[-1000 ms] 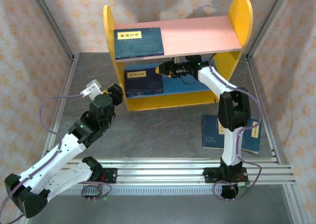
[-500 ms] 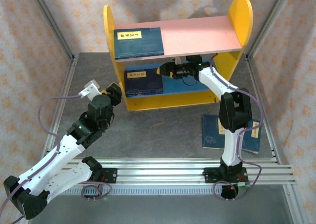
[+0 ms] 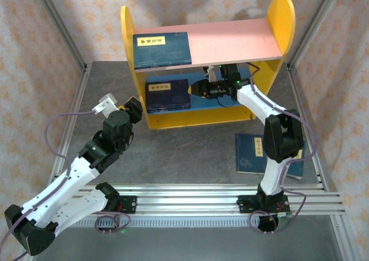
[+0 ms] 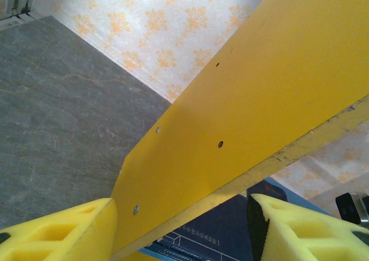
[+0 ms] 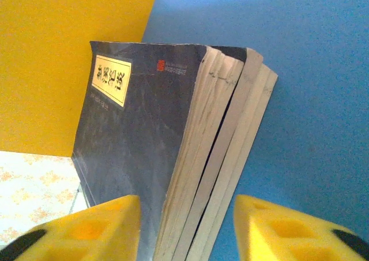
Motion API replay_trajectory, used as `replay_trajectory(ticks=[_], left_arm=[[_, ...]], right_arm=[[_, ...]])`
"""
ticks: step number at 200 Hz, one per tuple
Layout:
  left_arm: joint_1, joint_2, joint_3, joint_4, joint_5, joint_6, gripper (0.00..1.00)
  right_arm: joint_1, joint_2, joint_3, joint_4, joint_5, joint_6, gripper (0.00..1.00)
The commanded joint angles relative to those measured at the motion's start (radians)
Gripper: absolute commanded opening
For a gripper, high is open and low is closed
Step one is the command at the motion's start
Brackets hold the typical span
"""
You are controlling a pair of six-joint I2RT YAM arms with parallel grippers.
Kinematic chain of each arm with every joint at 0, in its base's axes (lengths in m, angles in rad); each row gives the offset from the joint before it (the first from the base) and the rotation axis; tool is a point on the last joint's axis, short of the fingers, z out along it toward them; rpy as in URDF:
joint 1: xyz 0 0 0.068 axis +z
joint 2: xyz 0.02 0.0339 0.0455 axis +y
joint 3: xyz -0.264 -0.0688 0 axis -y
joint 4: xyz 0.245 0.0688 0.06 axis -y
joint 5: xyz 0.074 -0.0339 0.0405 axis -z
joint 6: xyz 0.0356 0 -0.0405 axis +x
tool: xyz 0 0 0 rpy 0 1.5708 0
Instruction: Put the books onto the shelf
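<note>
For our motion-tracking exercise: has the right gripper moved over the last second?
Yes. The right gripper has shifted slightly, and is still at the stacked books.

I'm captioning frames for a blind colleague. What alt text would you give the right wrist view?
A stack of dark navy books, the top cover bearing a yellow label, lies on the shelf's blue board beside a yellow side panel. The right gripper has its yellow fingertips apart at the bottom edge, one each side of the stack.

The yellow label [image 5: 112,79] on the books [image 5: 144,151] bears dark characters too blurred to read.
</note>
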Motion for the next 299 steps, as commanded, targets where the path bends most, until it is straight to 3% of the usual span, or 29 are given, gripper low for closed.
replay_trajectory(ticks=[1, 299], left_arm=[[0.01, -0.012, -0.01, -0.021, 0.002, 0.004, 0.6], [0.017, -0.019, -0.006, -0.024, 0.007, 0.011, 0.6]], right_arm=[[0.011, -0.054, -0.022, 0.042, 0.011, -0.005, 0.4], [0.052, -0.024, 0.053, -0.011, 0.017, -0.035, 0.36]])
